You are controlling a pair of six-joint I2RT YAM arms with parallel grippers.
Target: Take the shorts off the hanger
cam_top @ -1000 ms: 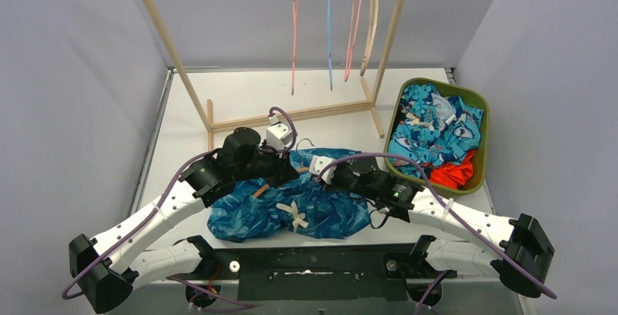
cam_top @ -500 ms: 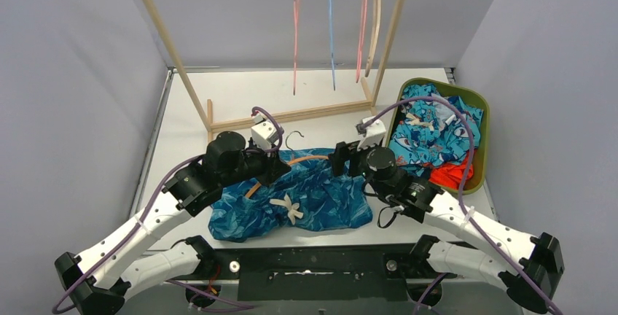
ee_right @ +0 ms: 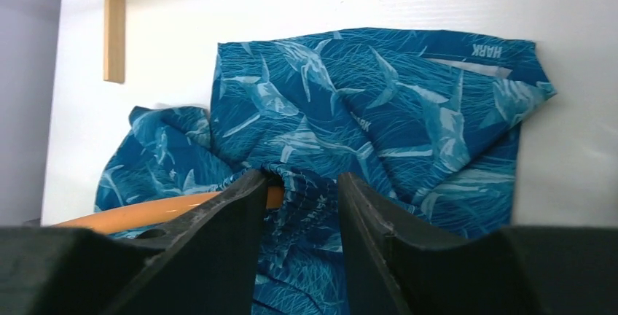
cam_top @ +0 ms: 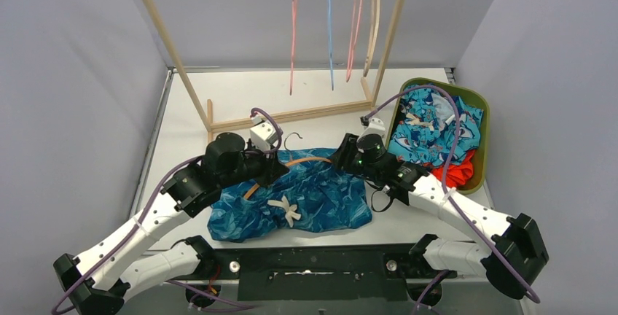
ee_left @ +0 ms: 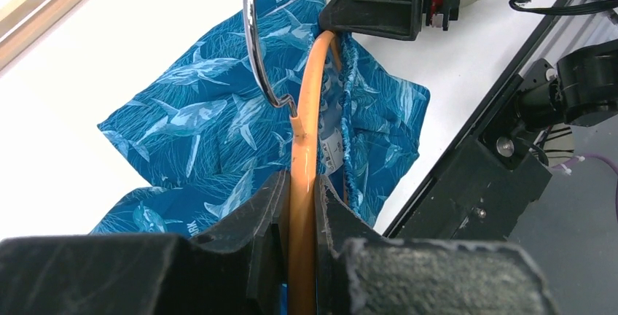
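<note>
Shorts: the shark-print shorts [cam_top: 313, 198] lie crumpled on the white table [cam_top: 218, 96] in front of the wooden rack [cam_top: 291, 116]. They are thin blue fabric with pale sharks on fine grass-like lines.
Hanger: a smooth, curved orange hanger [cam_top: 306, 160] runs under the gathered waistband, on the side of the shorts nearest the rack. Its far end is buried in cloth.
Hook: a bright metal hook [ee_left: 251, 38] (thin wire, rounded) rises from the hanger's middle and points toward the rack.
Left claw: the left gripper [ee_left: 302, 184] is clamped tight on the orange bar, just below the hook.
Right claw: the right gripper [ee_right: 301, 178] has its jaws part way apart, with a ridge of puckered waistband between them. I cannot tell whether they pinch it.
Drawstring: a white cord [cam_top: 284, 209], knotted, lies on the front of the shorts.
Writing: white capitals "HARK" [ee_right: 484, 50] sit near a hem (seen upside down from the right wrist).
Rack: pale square timber, with four thin empty hangers [cam_top: 329, 23] hanging from its rail. Their tops are cut off by the frame.
Bin: an olive green bin [cam_top: 484, 122] stands right of the rack, holding turquoise shorts [cam_top: 430, 129] and orange-red shorts [cam_top: 455, 173] in a heap. The prints are hard to make out.
</note>
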